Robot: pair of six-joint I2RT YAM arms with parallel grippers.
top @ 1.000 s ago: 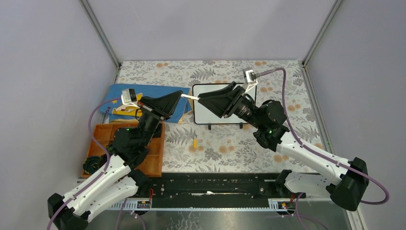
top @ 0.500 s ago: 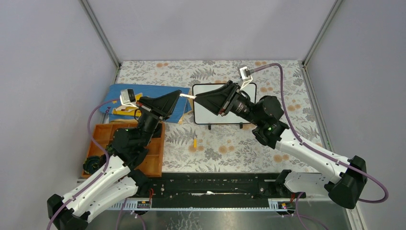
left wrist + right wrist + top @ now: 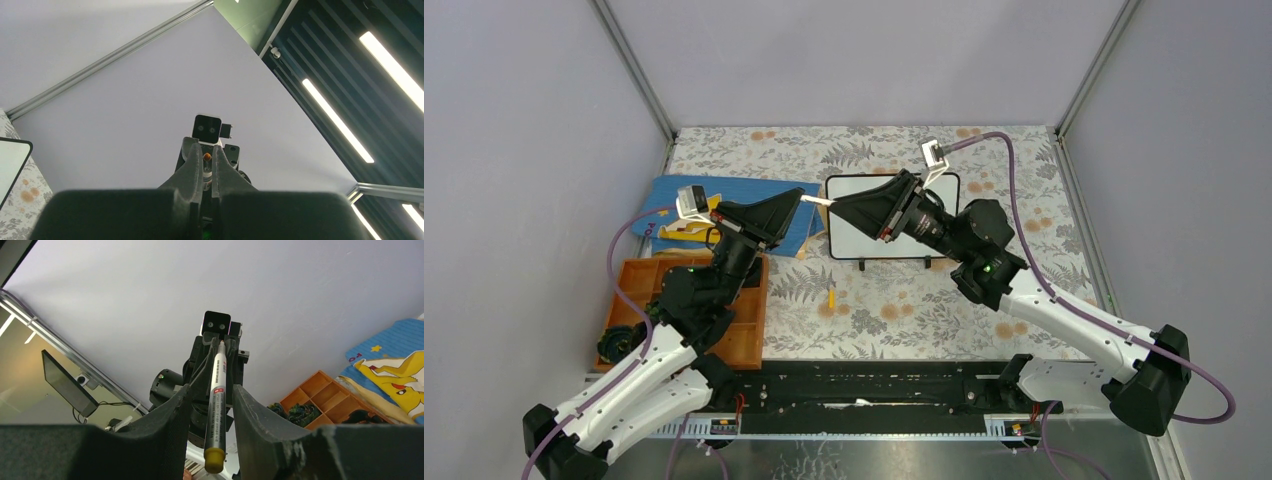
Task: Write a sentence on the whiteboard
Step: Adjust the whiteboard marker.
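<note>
The whiteboard (image 3: 861, 243) stands on two black feet at the table's middle back, and its corner shows in the left wrist view (image 3: 10, 157). Its visible surface is blank; no sentence shows, and my right arm hides much of it. My left gripper (image 3: 800, 203) (image 3: 204, 161) is raised and shut on a silver marker (image 3: 816, 202) (image 3: 206, 170). The marker's yellow-orange end (image 3: 215, 460) reaches in between the fingers of my right gripper (image 3: 836, 208) (image 3: 212, 388). That gripper is open, with gaps on both sides of the marker (image 3: 217, 390).
A blue star-patterned cloth (image 3: 664, 195) (image 3: 395, 355) lies at the left. An orange compartment tray (image 3: 746, 340) (image 3: 325, 395) holding dark items (image 3: 621, 342) sits in front of it. A small yellow piece (image 3: 831, 297) lies on the flowered cloth before the board.
My right gripper has shifted slightly left, closer around the marker held by the left gripper. The left arm has barely moved.
</note>
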